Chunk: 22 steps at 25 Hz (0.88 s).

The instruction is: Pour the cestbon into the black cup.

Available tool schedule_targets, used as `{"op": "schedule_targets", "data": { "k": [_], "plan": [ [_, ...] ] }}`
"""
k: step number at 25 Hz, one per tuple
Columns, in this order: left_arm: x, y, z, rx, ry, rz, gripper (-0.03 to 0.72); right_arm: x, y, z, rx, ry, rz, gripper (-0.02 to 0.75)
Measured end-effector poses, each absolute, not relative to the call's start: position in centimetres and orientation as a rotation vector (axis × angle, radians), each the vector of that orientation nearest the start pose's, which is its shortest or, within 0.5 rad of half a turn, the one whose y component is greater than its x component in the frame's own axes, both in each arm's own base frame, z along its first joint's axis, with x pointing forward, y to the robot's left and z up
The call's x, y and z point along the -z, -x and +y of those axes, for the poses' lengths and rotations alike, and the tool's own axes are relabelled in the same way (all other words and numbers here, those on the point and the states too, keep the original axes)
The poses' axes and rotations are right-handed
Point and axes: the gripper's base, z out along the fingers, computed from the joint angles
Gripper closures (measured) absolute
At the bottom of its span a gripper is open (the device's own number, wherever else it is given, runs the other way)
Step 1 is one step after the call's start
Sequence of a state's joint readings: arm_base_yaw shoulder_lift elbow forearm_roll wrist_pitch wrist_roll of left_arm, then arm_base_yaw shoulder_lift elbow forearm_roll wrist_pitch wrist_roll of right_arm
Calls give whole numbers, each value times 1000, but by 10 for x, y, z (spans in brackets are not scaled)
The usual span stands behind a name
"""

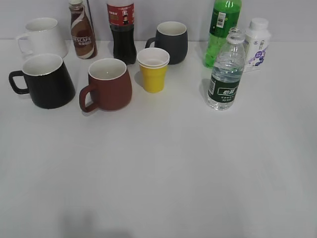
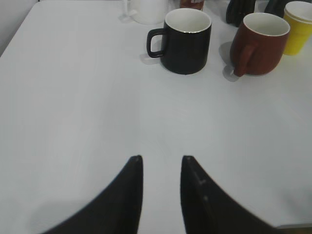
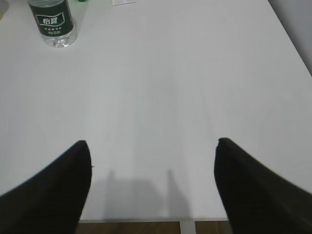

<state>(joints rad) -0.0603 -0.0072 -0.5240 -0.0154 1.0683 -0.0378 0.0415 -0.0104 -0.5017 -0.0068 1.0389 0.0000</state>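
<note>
Left gripper: jaws nearly together, a narrow gap between the 2 fingertips, nothing held; it hangs over bare white table well short of the cups. Right gripper: jaws spread wide, empty, above the near table edge.

The black cup stands upright at the left of the table, handle pointing left, white interior visible; in the left wrist view it sits ahead of the gripper, well apart from it. Just to its right stands a brown-red mug, then a yellow cup with a white cup nested in it.

The cestbon stands upright and uncapped at the right, partly filled, well apart from the black cup. In the right wrist view it is far ahead and left of the gripper. Behind it stand a green soda bottle and a white milk bottle.

Back row: white mug, Nescafe bottle, cola bottle, dark grey mug.
</note>
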Motion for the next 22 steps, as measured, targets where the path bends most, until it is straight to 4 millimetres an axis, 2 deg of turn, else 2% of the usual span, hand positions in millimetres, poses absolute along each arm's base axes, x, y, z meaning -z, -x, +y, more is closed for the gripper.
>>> {"op": "schedule_targets", "data": {
  "k": [22],
  "plan": [
    [-283, 9, -1, 81, -24, 2021, 482, -279, 6, -1, -18, 41, 2010, 148]
  ]
}}
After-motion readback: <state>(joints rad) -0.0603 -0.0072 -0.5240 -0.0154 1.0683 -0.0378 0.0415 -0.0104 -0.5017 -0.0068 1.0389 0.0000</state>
